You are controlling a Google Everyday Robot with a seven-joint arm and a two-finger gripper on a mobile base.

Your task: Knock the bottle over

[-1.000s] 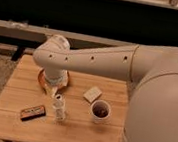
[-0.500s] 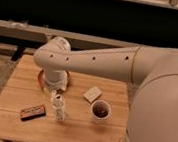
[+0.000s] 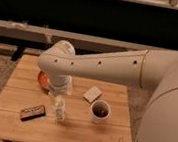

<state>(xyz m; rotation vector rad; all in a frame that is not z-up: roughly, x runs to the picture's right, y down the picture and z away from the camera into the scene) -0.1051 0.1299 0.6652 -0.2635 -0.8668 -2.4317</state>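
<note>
The gripper (image 3: 56,96) hangs low from the arm, just above the bottle (image 3: 60,110), probably so that a sideways push can tip it. Whether the gripper is apart or together, I cannot tell. The bottle stands upright just below it, cap pointing up, long axis vertical.

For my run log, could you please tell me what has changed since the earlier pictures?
The arm has eased across, keeping the gripper close above the bottle. Nothing was visibly gripped or released. The bottle stands upright as before; the cup, dark box and pale block are unmoved.
</note>
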